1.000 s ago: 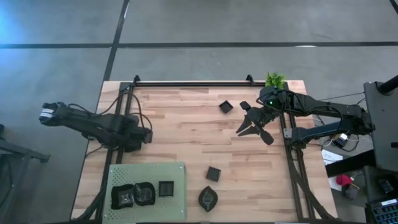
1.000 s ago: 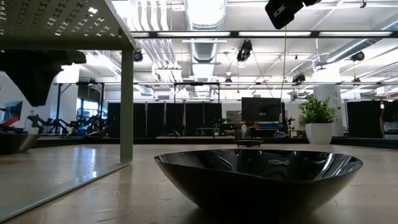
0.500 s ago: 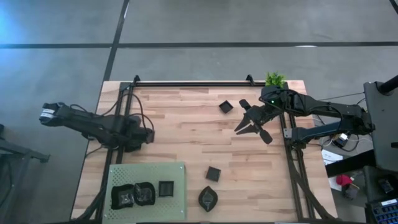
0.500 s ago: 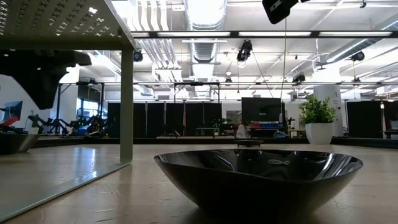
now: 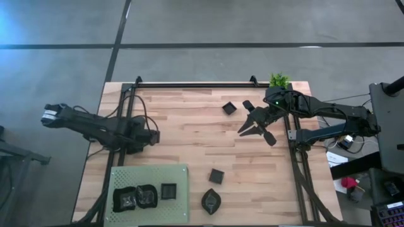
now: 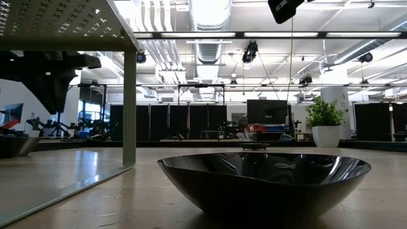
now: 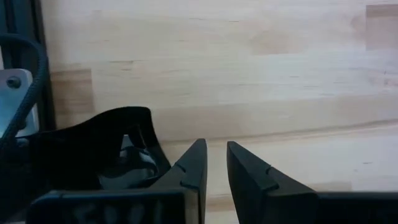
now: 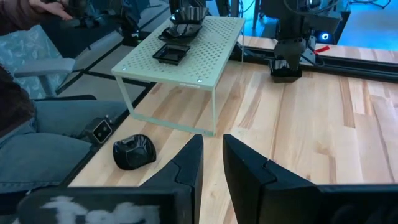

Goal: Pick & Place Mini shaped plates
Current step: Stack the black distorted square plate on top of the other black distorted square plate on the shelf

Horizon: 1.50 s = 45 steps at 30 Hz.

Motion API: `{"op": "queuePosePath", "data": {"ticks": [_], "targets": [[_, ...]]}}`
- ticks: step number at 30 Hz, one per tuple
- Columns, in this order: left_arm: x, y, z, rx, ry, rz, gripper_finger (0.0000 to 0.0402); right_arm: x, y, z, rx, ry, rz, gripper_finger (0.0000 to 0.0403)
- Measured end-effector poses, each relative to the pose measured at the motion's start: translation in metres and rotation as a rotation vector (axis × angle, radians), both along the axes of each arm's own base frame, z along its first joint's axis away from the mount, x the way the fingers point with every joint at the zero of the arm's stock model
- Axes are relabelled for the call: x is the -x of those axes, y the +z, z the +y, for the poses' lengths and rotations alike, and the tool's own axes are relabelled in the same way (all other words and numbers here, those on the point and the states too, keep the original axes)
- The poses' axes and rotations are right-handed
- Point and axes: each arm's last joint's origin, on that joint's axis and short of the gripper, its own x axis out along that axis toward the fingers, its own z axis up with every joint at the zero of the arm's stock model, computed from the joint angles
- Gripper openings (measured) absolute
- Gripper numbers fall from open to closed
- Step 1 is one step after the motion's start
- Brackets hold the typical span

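Several small black plates show in the high view. A square plate (image 5: 228, 108) lies by the far edge, another square plate (image 5: 216, 176) and a leaf-like plate (image 5: 211, 200) lie near the front, and three plates (image 5: 146, 196) sit on the light green mat (image 5: 151, 173). My right gripper (image 5: 247, 129) (image 8: 212, 155) hovers slightly open just right of the far square plate. My left gripper (image 5: 151, 135) (image 7: 216, 152) is slightly open beyond the mat's far edge. A black plate (image 7: 124, 149) shows right beside its finger. My left gripper has bare wood showing in the gap between its fingers. The black plate's rim (image 7: 146, 121) stands close to the outer side of one finger (image 7: 189, 165). I cannot tell whether the two touch.
The mat is a raised perforated shelf on legs (image 6: 130, 108) (image 8: 180, 53). A potted plant (image 5: 278, 81) stands at the far right corner. Black frame rails (image 5: 129, 120) run along both sides. A person's sleeve (image 8: 25, 15) shows beyond the table. Bare wood lies mid-table.
My left gripper has moved a little toward the table's right edge, staying slightly open. The plates on the table and on the mat have kept their places.
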Motion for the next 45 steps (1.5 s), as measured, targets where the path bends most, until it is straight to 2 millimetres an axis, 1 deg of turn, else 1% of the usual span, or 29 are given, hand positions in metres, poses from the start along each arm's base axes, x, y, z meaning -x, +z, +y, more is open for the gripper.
{"op": "queuePosePath", "data": {"ticks": [6,15,26,35,42,45], "targets": [[-0.015,-0.012,-0.002,-0.014,-0.044,0.042,0.0055,0.000,0.001,0.000,0.008,0.003,-0.011,0.0057],[-0.023,-0.027,-0.004,-0.002,-0.011,0.160,0.0055,0.000,0.001,0.000,0.009,0.004,-0.011,0.0057],[-0.019,-0.034,-0.004,0.007,0.075,0.270,0.0055,0.000,0.001,0.000,0.008,0.003,-0.011,0.0057],[-0.018,-0.046,-0.004,0.028,0.102,0.327,0.0055,0.000,0.001,0.000,0.004,0.002,-0.009,0.0057],[-0.018,-0.048,-0.004,0.031,0.116,0.322,0.0055,0.000,0.001,0.000,0.004,0.001,-0.008,0.0057],[-0.016,-0.053,-0.004,0.030,0.125,0.317,0.0055,0.000,0.001,0.000,0.004,0.001,-0.008,0.0057]]}}
